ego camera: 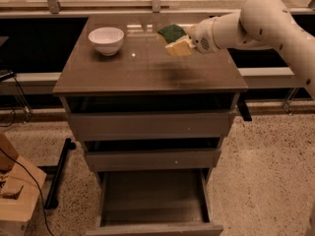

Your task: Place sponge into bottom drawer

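The sponge [171, 33], dark green on top, is held at the tip of my gripper [178, 45] above the back right part of the cabinet top [142, 70]. It is lifted clear of the surface and casts a soft shadow below. The gripper's white fingers [180, 48] are shut on it, and the white arm reaches in from the right. The bottom drawer [153, 200] is pulled out at the foot of the cabinet, and its tray shows nothing inside.
A white bowl [106, 39] stands at the back left of the cabinet top. The top drawer [147, 124] and middle drawer [151, 159] are slightly ajar. A cardboard box [15, 195] and a cable lie on the floor at the left.
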